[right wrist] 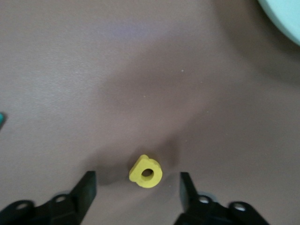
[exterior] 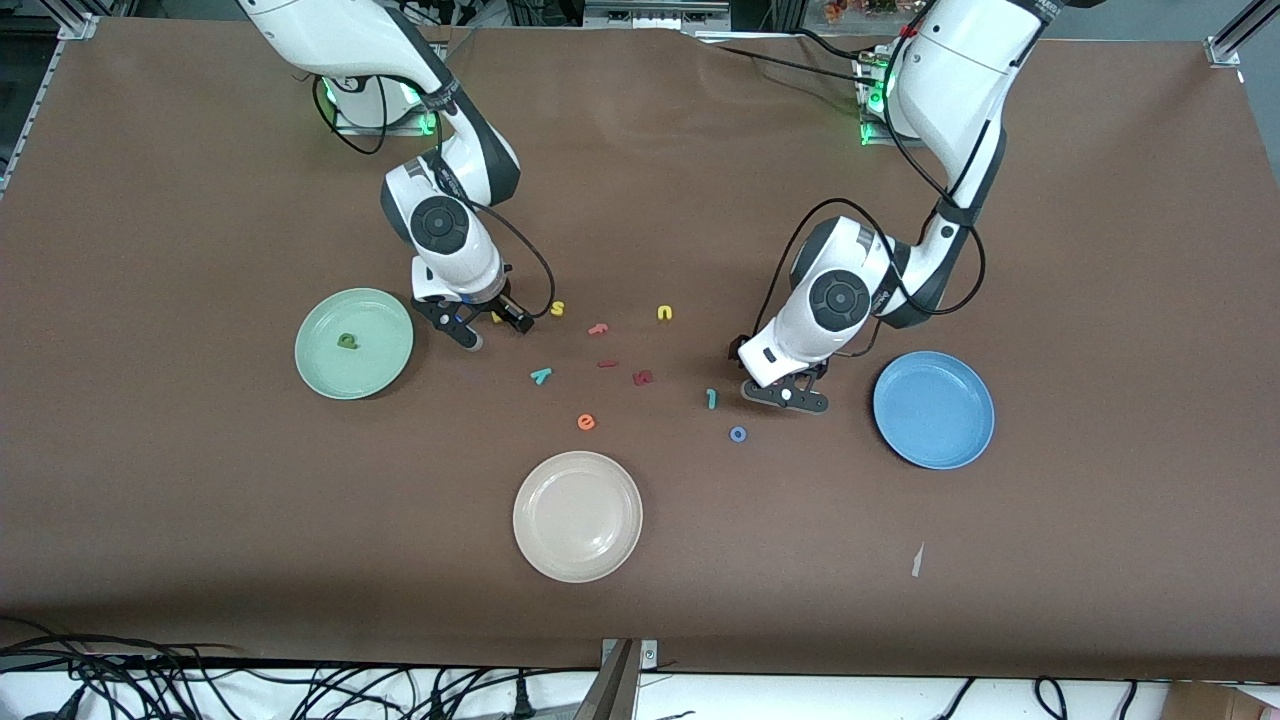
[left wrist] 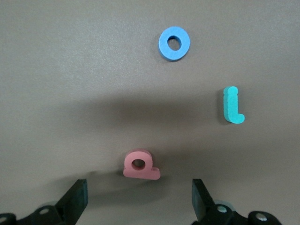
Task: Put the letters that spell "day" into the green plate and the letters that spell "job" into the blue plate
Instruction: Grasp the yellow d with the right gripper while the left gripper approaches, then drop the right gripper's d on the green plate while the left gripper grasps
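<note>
The dark green "d" [exterior: 347, 341] lies in the green plate [exterior: 385, 320]. My right gripper [exterior: 495, 328] [right wrist: 137, 192] is open low over the yellow "a" [exterior: 497, 318] [right wrist: 146, 172], which lies between its fingers without touching them. The teal "y" [exterior: 541, 376] rests on the table. My left gripper [exterior: 787, 397] [left wrist: 139, 201] is open over the salmon-pink "b" [left wrist: 140, 165], which is hidden under it in the front view. The teal "j" [exterior: 711, 398] [left wrist: 233, 105] and blue "o" [exterior: 738, 434] [left wrist: 174, 43] lie close by. The blue plate [exterior: 933, 409] holds nothing.
A cream-white plate [exterior: 577, 516] sits nearer the front camera. Other letters lie mid-table: a yellow "s" [exterior: 557, 309], a pink "f" [exterior: 598, 328], a yellow "u" [exterior: 665, 313], an orange "e" [exterior: 586, 422] and two dark red pieces [exterior: 643, 377].
</note>
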`<control>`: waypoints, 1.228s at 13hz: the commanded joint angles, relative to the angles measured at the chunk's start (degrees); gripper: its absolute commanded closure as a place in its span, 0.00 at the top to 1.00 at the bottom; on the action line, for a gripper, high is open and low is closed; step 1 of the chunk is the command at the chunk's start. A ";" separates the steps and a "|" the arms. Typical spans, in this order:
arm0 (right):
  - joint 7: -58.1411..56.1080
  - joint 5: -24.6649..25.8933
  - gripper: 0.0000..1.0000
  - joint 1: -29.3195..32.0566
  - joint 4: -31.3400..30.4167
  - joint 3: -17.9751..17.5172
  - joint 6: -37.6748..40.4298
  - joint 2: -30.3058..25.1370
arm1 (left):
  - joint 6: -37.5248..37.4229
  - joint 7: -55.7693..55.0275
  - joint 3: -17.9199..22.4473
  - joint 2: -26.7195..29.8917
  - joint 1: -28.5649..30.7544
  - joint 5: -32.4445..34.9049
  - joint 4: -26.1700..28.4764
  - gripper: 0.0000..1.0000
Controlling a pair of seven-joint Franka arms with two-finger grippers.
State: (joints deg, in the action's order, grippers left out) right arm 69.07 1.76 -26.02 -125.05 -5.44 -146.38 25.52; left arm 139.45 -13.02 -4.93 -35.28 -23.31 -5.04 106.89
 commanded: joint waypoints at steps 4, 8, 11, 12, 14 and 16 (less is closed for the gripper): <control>0.19 0.52 0.23 0.00 0.68 0.34 -1.37 1.46 | 1.78 0.45 2.37 -0.40 -2.17 -0.50 0.86 0.85; -7.68 0.96 0.15 0.00 0.95 3.23 4.31 -3.35 | 3.37 0.45 2.82 -1.98 -2.26 -0.50 0.33 0.72; -23.31 0.96 0.16 0.09 1.91 10.86 18.09 -10.47 | 3.37 0.45 2.99 -1.98 -2.35 -0.50 0.33 0.57; -27.89 0.96 0.16 0.09 1.83 13.33 20.93 -11.71 | 3.37 0.45 2.99 -1.98 -2.35 -0.50 0.33 0.54; -36.15 0.53 0.16 0.18 0.60 18.69 20.52 -11.82 | 3.37 0.45 2.99 -1.90 -2.35 -0.50 0.33 0.53; -38.04 0.35 0.16 0.35 -1.06 19.50 16.24 -10.06 | 3.37 0.54 3.08 -1.90 -2.35 -0.50 0.33 0.39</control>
State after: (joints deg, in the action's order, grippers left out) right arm 32.84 2.35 -25.27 -123.65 13.87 -126.29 14.06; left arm 141.90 -13.00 -2.92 -36.59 -24.81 -5.04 107.14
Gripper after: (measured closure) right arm 0.696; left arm 0.480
